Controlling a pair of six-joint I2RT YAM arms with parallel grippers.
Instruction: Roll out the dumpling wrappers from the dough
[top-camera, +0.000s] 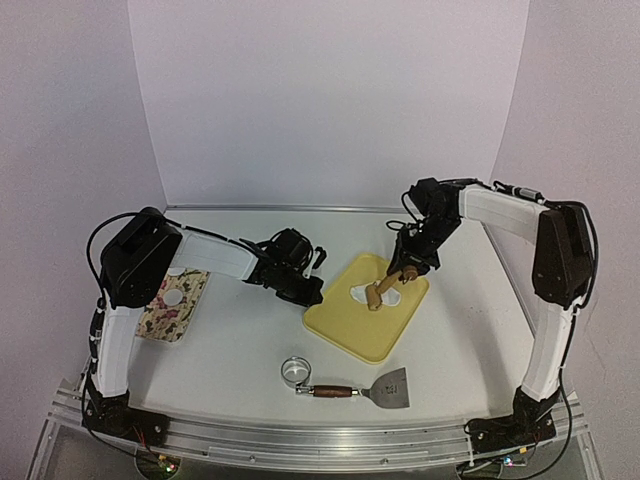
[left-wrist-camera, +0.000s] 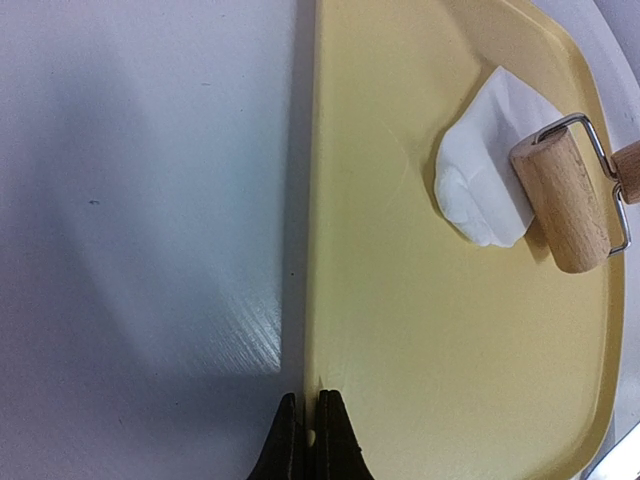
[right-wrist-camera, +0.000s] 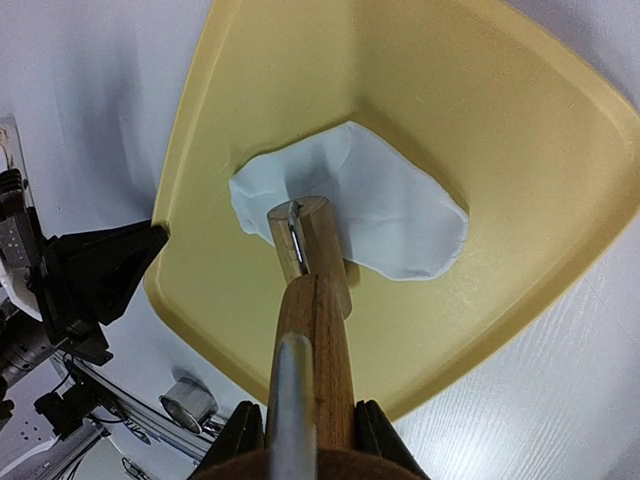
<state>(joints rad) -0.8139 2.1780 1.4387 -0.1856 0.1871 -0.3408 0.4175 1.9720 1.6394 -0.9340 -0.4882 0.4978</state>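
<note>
Nearest on the table (top-camera: 240, 345), a scraper (top-camera: 388, 389) lies flat, its wooden handle pointing left. The ring (top-camera: 296, 371) sits just beside the end of that handle.

Beyond them, right of centre, is the yellow tray (top-camera: 350, 335), turned so one corner points toward the arms. The left gripper (left-wrist-camera: 312, 440) has its fingers pressed together on the tray's left rim. A sliver of yellow shows between the tips, so it is pinching that edge.

Far to the left and well apart from the tray, a flowered board (top-camera: 185, 318) lies beside the left arm's base. At least two round white wrappers rest on it.

On the far half of the tray lies the dough (right-wrist-camera: 395, 215), a thin, uneven white sheet. In the left wrist view, one edge of the sheet looks thicker and lumpier than the rest. The roller (left-wrist-camera: 560, 200) is a wooden drum on a wire fork, and it rests on the dough, with white showing on both sides of it in the top view.

Its wooden handle slants up and away toward the far right. There the right gripper (right-wrist-camera: 312, 445) clamps it, one finger on each side of the handle and partly open around it.
</note>
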